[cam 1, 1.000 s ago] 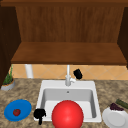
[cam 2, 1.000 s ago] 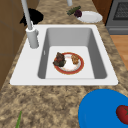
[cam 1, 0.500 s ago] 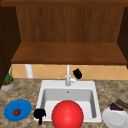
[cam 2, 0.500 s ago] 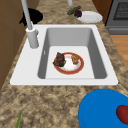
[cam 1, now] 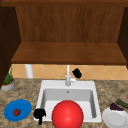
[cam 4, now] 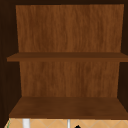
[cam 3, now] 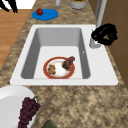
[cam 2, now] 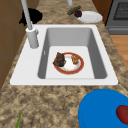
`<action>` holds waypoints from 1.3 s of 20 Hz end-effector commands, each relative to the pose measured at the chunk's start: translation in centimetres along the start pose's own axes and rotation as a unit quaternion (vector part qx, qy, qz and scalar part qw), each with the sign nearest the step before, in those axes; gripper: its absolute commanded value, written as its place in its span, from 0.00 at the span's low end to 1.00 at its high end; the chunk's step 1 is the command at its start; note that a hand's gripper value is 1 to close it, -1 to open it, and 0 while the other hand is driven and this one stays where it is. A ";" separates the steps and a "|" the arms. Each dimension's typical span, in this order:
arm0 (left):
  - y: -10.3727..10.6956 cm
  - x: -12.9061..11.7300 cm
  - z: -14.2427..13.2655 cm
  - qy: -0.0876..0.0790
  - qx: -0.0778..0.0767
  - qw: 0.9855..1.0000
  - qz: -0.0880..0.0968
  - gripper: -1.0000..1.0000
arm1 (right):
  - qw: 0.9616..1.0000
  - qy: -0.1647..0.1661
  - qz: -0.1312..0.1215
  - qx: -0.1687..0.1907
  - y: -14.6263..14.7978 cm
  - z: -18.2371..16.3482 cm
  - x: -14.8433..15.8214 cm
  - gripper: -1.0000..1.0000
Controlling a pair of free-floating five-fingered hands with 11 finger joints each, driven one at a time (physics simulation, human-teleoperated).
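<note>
An open wooden cabinet point(cam 1: 67, 50) hung above the surface point(cam 2: 50, 105). The white sink point(cam 2: 27, 72) was set in the surface's middle, with a red-rimmed plate point(cam 2: 69, 63) of food on its floor. A red ball point(cam 1: 67, 115) showed at the sink's front edge in the front view. A blue plate point(cam 1: 18, 110) with a tomato point(cam 1: 16, 112) lay near the surface's left front corner, a white plate point(cam 1: 115, 118) with grapes point(cam 1: 116, 107) near the right front. The faucet point(cam 1: 68, 76) stood at the sink's back edge. The right hand point(cam 1: 77, 73) hovered just beside the faucet, fingers curled and holding nothing. The left hand point(cam 1: 39, 114) hung at the sink's front left corner, fingers pointing down; whether they were apart could not be told.
</note>
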 end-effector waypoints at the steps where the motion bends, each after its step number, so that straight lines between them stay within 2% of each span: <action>1: 0.0 0.0 0.0 0.000 0.000 1.000 0.000 0.50 | 0.999 -0.003 -0.026 0.032 -0.1 -2.4 0.5 1.00; 13: 0.0 0.0 0.0 0.000 0.000 1.000 0.000 0.50 | 0.998 -0.025 -0.004 0.063 -0.4 -2.8 0.5 1.00; 18: 0.0 0.0 0.0 0.000 0.000 1.000 0.000 0.50 | 0.996 -0.035 0.015 0.075 -0.7 -3.1 0.1 1.00; 20: 0.0 0.0 0.0 0.000 0.000 1.000 0.000 0.50 | 0.995 -0.023 0.038 0.093 -2.0 -2.5 -0.3 1.00; 21: 0.0 0.0 0.0 0.000 0.000 1.000 0.000 0.50 | 0.993 -0.022 0.042 0.105 -2.0 -2.4 -0.3 1.00; 23: 0.0 0.0 0.0 0.000 0.000 1.000 0.000 0.50 | 0.993 -0.043 0.031 0.105 -1.1 -2.3 -0.1 1.00; 24: 0.0 0.0 0.0 0.000 0.000 1.000 0.000 0.50 | 0.995 -0.043 0.042 0.078 -1.5 -1.2 0.3 0.00; 25: 0.0 0.0 0.0 0.000 0.000 1.000 0.000 0.50 | 0.993 -0.047 0.055 0.097 -1.2 -1.8 -0.1 0.00; 26: 0.0 0.0 0.0 0.000 0.000 1.000 0.000 0.50 | 0.990 -0.047 0.041 0.125 -1.7 -2.0 -1.0 0.00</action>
